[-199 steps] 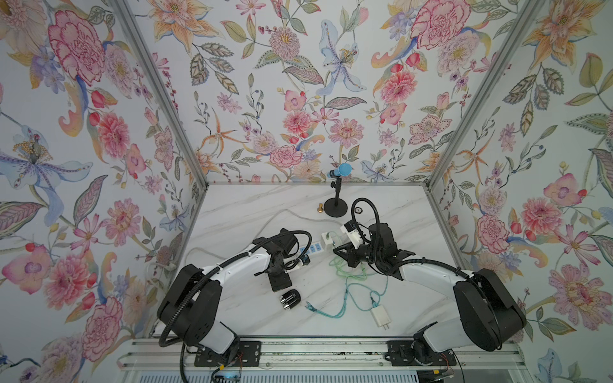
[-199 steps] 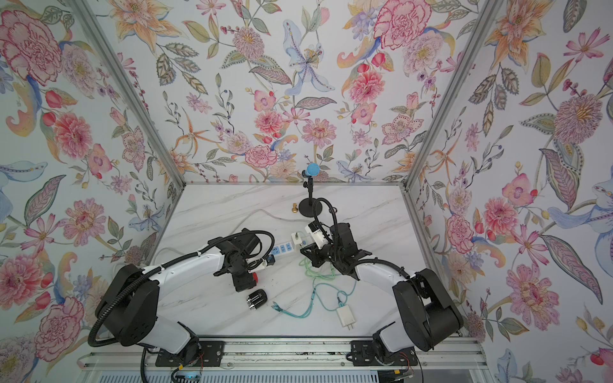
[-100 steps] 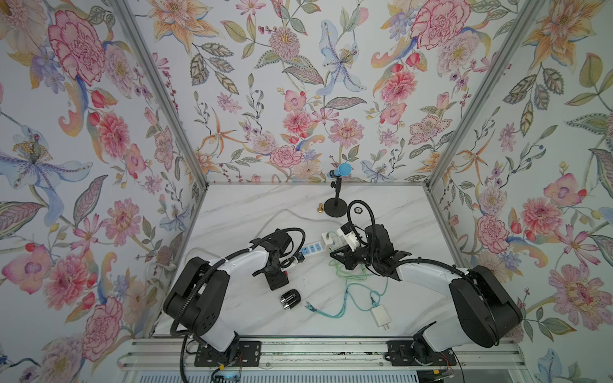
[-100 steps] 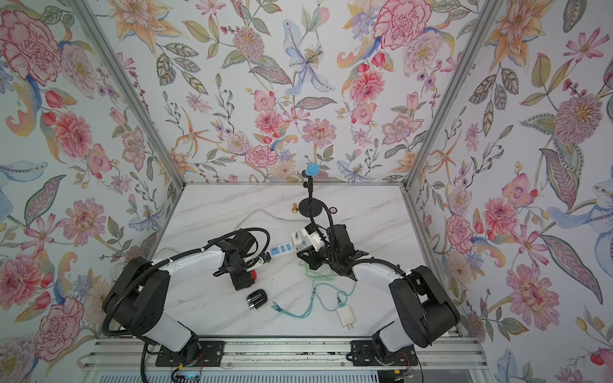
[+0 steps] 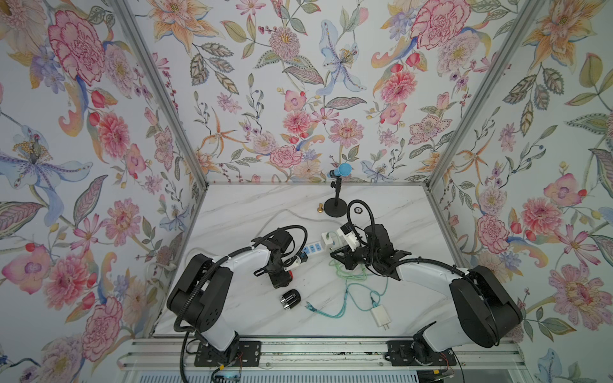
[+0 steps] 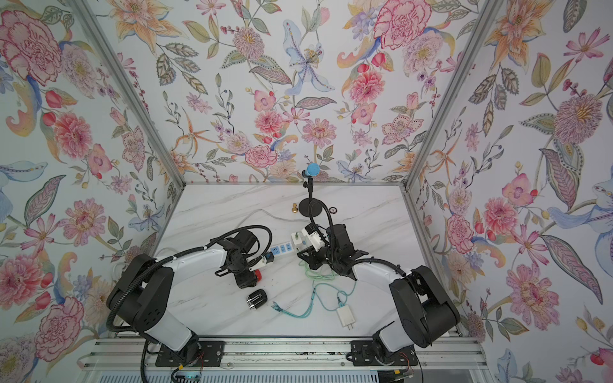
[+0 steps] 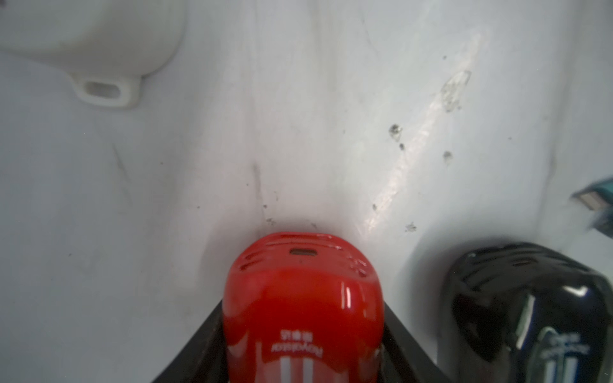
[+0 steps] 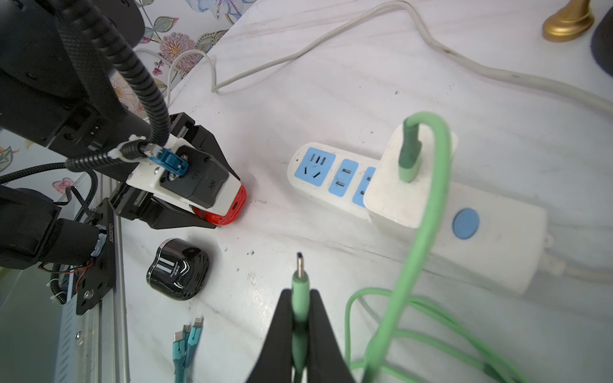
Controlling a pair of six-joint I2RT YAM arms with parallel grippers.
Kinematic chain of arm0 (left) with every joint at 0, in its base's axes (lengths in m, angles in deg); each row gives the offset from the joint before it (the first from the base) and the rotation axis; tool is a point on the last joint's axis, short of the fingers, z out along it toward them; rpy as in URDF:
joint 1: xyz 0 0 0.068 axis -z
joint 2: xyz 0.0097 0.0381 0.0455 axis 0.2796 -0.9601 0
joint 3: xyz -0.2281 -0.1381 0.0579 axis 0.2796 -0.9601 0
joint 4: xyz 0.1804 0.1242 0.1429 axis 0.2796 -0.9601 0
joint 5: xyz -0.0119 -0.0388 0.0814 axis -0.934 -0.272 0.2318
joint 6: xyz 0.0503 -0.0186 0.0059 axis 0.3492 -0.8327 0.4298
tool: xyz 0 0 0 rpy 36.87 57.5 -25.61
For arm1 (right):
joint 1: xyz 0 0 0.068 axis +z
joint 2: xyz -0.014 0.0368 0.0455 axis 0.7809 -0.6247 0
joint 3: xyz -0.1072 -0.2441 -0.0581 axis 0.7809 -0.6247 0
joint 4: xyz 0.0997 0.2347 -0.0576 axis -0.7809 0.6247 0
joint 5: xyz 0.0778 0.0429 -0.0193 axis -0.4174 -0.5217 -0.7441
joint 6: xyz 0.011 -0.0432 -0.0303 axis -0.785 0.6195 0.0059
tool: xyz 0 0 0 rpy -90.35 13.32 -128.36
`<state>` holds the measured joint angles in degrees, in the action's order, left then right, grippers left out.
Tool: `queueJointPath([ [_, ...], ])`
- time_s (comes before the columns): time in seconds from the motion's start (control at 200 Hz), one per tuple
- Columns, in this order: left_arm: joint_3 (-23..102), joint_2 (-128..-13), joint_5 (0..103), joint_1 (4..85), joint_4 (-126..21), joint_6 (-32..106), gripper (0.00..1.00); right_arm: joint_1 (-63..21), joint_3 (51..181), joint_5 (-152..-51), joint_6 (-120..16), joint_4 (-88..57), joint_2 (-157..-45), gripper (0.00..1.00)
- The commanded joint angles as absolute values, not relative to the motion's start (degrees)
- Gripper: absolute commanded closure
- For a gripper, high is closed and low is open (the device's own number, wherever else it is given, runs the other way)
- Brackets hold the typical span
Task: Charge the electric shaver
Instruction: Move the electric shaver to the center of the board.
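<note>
- The left arm [image 5: 245,262] is folded at the elbow. Its forearm is swung in toward the middle of the desk [image 5: 248,212], and the wrist is tipped down so the left claw [image 5: 280,280] sits low.
- The left claw is closed round the red shaver [image 7: 302,308]. The shaver lies on the desk with a finger pressed to each side, and its slotted end sticks out past the fingertips.
- A black shaver [image 5: 291,298] is left lying just beside it, with a teal multi-head cable [image 5: 326,313] near that.
- Around the middle, a power strip [image 8: 331,175] is seen with a white adapter [image 8: 398,192] plugged in and a green cable [image 8: 428,199] run out of it.
- The right arm [image 5: 424,272] is bent inward the same way. The right claw [image 8: 300,295] is pinched tight on the green cable's plug end, and the metal tip pokes out, well apart from the red shaver.
- A loose white charger [image 5: 379,315] is parked near the front edge.
</note>
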<state>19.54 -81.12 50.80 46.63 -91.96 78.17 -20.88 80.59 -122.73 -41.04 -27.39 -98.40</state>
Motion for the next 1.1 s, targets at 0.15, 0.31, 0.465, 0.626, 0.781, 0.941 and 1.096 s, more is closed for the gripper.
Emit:
queueJointPath([
  [0.15, 21.0, -84.0, 47.5, 49.9, -89.0, 77.7, 0.42, -20.7, 82.8, -119.3, -39.8, -21.5, -96.1, 0.97],
  [0.31, 19.7, -83.0, 47.6, 50.0, -87.3, 78.1, 0.33, -19.7, 83.1, -118.1, -39.9, -20.6, -95.2, 0.97],
  [0.465, 20.3, -84.5, 46.9, 50.1, -87.3, 78.3, 0.32, -19.1, 83.7, -117.7, -39.7, -20.2, -95.4, 0.97],
  [0.626, 20.7, -86.4, 46.7, 50.1, -88.5, 79.0, 0.34, -19.0, 83.2, -117.4, -39.8, -20.3, -95.1, 0.97],
  [0.781, 20.6, -87.3, 47.8, 50.0, -89.9, 78.7, 0.42, -19.0, 83.2, -117.3, -39.5, -19.6, -95.3, 0.97],
  [0.941, 19.1, -85.3, 48.1, 50.2, -89.6, 77.7, 0.35, -19.1, 83.6, -117.4, -38.8, -18.6, -95.4, 0.97],
  [1.096, 18.5, -83.9, 49.6, 50.4, -89.5, 78.1, 0.33, -19.0, 83.5, -117.5, -39.1, -18.9, -95.5, 0.97],
])
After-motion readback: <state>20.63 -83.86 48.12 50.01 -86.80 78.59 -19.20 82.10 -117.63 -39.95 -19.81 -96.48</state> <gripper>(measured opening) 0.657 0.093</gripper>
